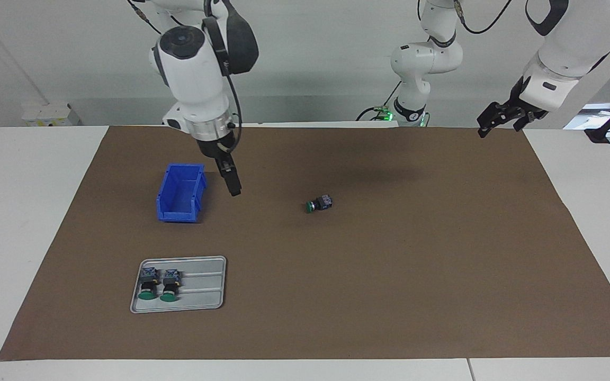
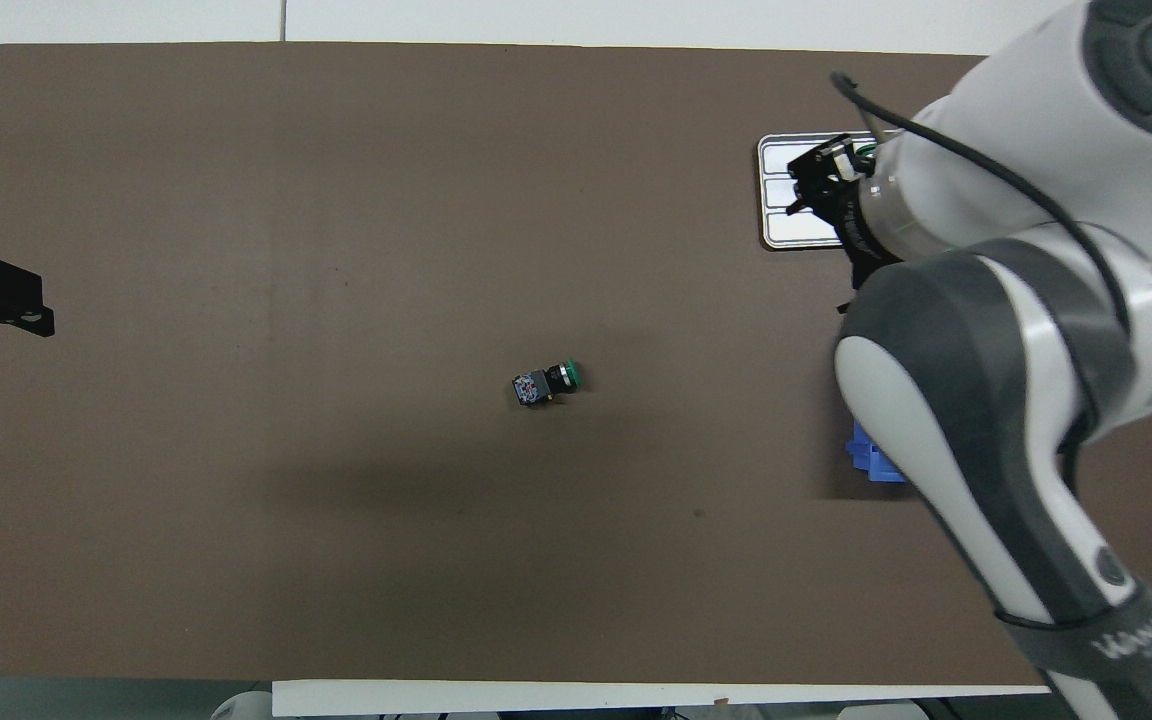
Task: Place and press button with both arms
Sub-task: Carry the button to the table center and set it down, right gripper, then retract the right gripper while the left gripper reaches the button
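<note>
A brown mat [image 1: 389, 275] covers most of the white table [image 1: 24, 222], and the two white arms work above it. The right arm [image 1: 196, 69] is the larger presence: it bends forward from its base and turns its wrist steeply down, so that the right gripper [image 1: 232, 185] hangs in the air over the mat just beside the blue bin [image 1: 180, 193], at the bin's side toward the middle of the table. Its black fingers point downward and slightly toward the centre; it holds nothing, and its fingertips stand wide apart. The left arm [image 1: 559, 58] waits at its own end of the table, forearm slanting down, with the left gripper [image 1: 487, 126] raised over that end of the mat, its fingers spread wide and empty. The blue bin is open-topped and sits toward the right arm's end. Farther from the robots than the bin lies a grey metal tray [image 1: 202, 283] holding two push-buttons [image 1: 158, 284] side by side on their sides, green caps pointing away from the robots. The button [image 1: 319, 203] of the task lies alone on the mat near the table's centre, tipped on its side, well apart from both grippers, its green cap turned toward the right arm's end.
</note>
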Tool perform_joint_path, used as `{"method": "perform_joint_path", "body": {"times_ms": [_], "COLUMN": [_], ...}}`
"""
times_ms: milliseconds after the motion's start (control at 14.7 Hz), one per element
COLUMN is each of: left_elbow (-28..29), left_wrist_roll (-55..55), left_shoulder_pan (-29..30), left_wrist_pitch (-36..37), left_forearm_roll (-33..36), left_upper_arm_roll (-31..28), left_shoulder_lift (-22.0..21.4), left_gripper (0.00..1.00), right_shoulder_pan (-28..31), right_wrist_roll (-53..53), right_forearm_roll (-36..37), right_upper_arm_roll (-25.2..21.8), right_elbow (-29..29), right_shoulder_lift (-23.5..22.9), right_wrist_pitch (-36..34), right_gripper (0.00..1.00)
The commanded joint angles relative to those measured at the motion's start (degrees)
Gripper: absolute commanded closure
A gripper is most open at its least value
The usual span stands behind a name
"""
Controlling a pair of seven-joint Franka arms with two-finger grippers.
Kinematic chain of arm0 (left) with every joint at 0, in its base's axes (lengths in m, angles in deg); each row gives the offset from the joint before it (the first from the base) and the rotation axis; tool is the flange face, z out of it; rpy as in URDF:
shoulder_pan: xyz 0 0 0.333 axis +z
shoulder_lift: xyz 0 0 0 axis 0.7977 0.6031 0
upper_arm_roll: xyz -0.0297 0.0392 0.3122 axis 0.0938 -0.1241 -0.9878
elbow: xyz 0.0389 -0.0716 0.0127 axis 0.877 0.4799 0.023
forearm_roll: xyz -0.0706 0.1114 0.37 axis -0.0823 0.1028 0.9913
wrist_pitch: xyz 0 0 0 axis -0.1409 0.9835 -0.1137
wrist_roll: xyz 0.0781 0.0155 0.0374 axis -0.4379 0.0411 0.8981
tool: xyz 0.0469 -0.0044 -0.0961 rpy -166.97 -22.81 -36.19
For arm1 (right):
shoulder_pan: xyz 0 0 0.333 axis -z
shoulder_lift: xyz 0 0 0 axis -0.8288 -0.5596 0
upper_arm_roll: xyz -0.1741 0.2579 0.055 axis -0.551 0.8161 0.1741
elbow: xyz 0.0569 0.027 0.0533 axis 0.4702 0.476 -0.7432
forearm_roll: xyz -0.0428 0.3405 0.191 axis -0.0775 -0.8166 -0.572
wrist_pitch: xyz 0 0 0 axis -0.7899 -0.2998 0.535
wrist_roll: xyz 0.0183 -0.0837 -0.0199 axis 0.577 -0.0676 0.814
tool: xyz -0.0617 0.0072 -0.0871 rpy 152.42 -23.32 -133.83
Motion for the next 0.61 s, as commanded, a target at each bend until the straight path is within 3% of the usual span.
{"method": "perform_joint_path", "body": {"times_ms": [0, 339, 543], "left_elbow": [2.7, 7.6, 11.2], "left_wrist_roll": [10.7, 34.3, 49.5], "left_shoulder_pan": [-3.3, -9.8, -13.7], "left_wrist_pitch": [-1.4, -4.9, -11.7], "left_forearm_roll": [-0.5, -3.9, -6.1], "left_upper_arm_roll": [-0.2, -0.1, -0.1], "left_shoulder_lift": [-1.5, -1.5, -1.0], "left_gripper": [0.00, 0.00, 0.00], "right_shoulder_pan": [6.9, 14.6, 16.6], "right_wrist_roll": [16.2, 45.4, 64.3], "right_forearm_roll": [-0.5, 0.4, 3.0], "right_upper_arm_roll": [0.6, 0.3, 0.1], "right_elbow": [1.5, -2.2, -1.2], "right_shoulder_lift": [5.3, 7.7, 8.3], "right_wrist_pitch": [-4.9, -15.7, -17.6], "right_gripper": [0.00, 0.00, 0.00]}}
